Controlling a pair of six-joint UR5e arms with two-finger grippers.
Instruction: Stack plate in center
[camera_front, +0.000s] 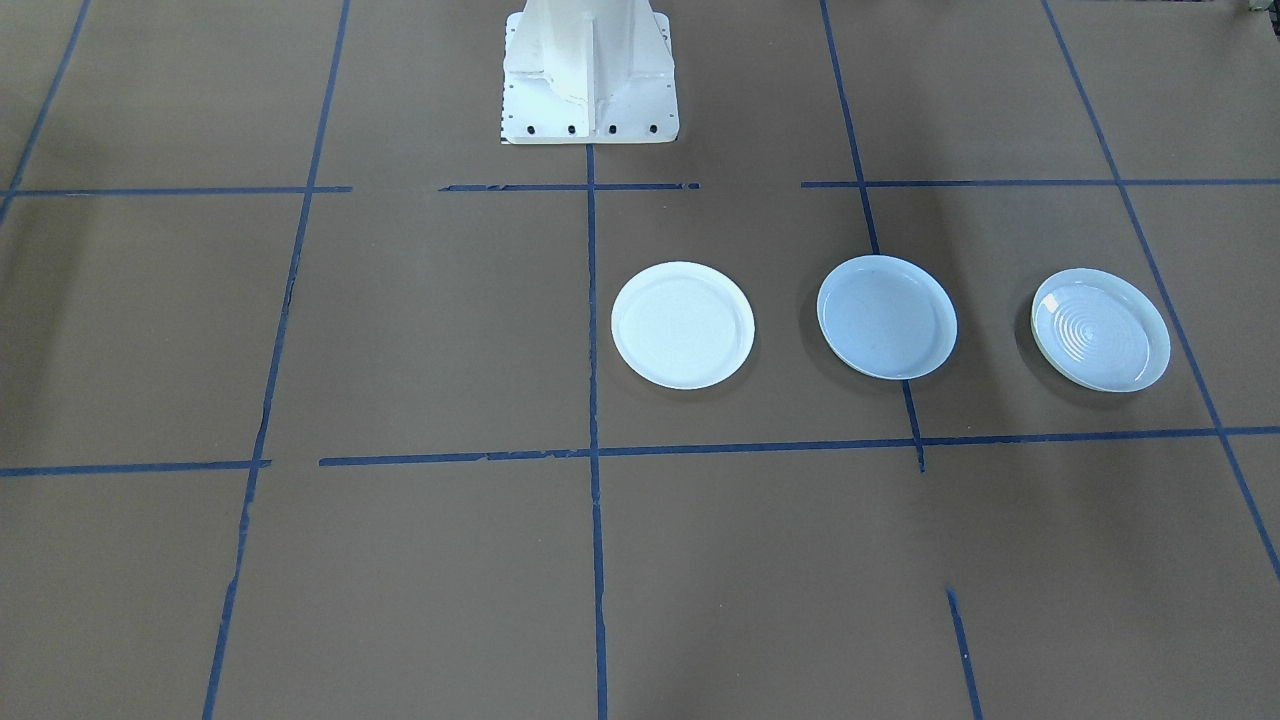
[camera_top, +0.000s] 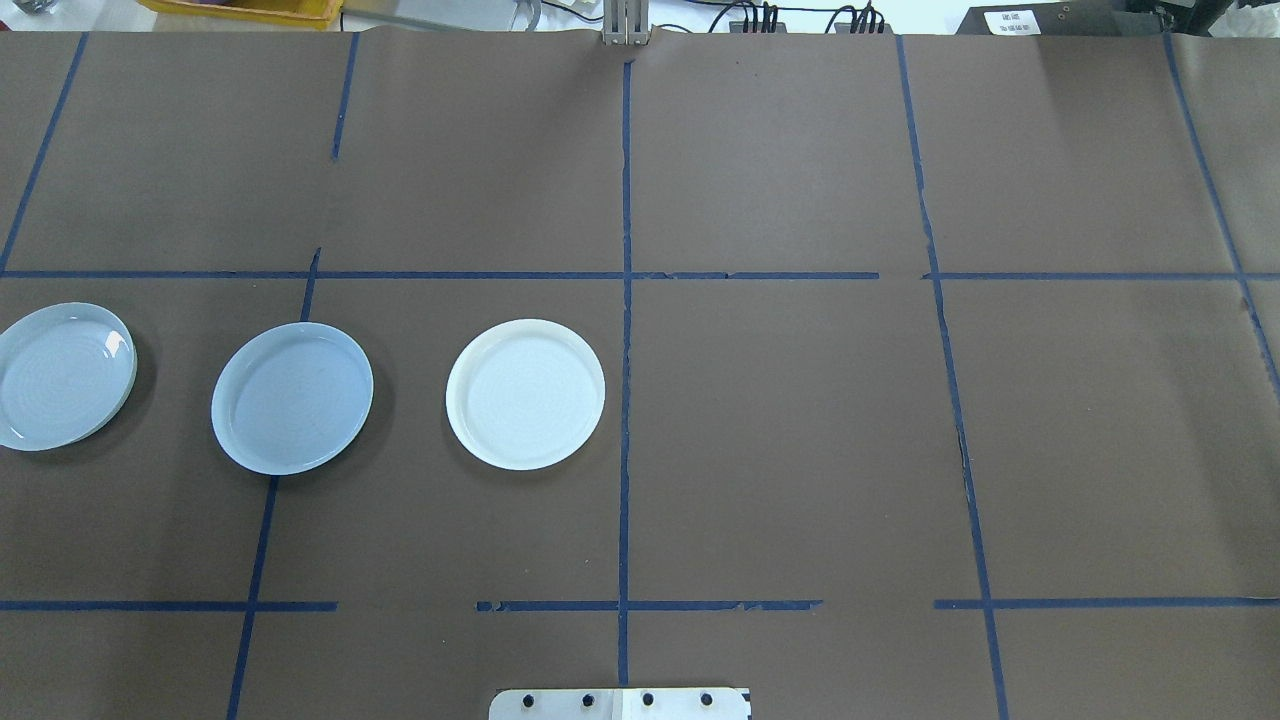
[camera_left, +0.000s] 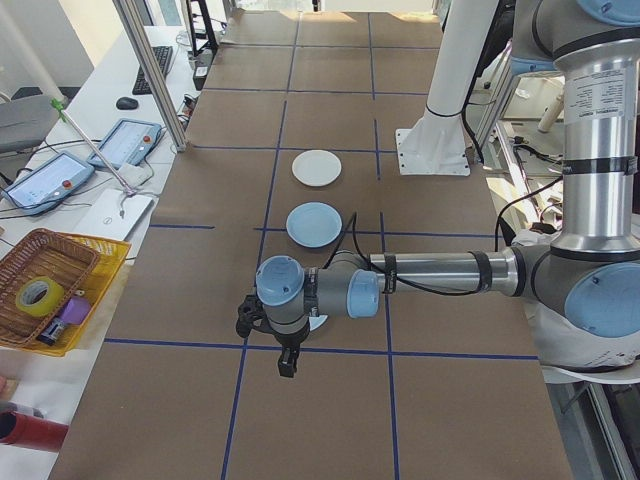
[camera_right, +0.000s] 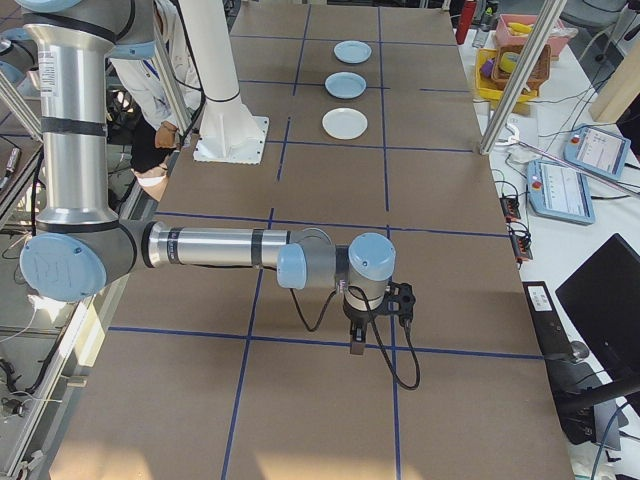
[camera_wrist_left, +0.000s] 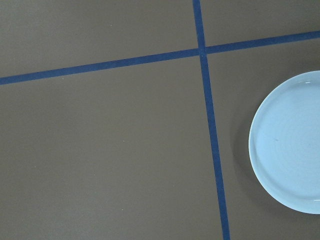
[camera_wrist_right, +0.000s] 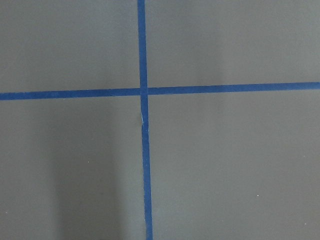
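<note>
Three plates lie in a row on the brown table. The middle one is the center plate (camera_front: 887, 316) (camera_top: 292, 397), pale blue-grey with a smooth inside. A whiter plate (camera_front: 683, 325) (camera_top: 525, 394) lies on one side and a ringed plate (camera_front: 1100, 329) (camera_top: 62, 375) on the other. My left gripper (camera_left: 287, 366) hangs near the ringed plate, whose edge (camera_wrist_left: 290, 145) shows in the left wrist view. My right gripper (camera_right: 356, 347) hovers over bare table far from the plates. Both grippers show only in the side views, so I cannot tell whether either is open or shut.
The white robot base (camera_front: 590, 75) stands at the table's edge. Blue tape lines (camera_wrist_right: 142, 92) cross the brown cover. Beside the table are a yellow tray with a wicker basket (camera_left: 45, 285), teach pendants (camera_right: 560, 190) and a seated person (camera_right: 160, 130).
</note>
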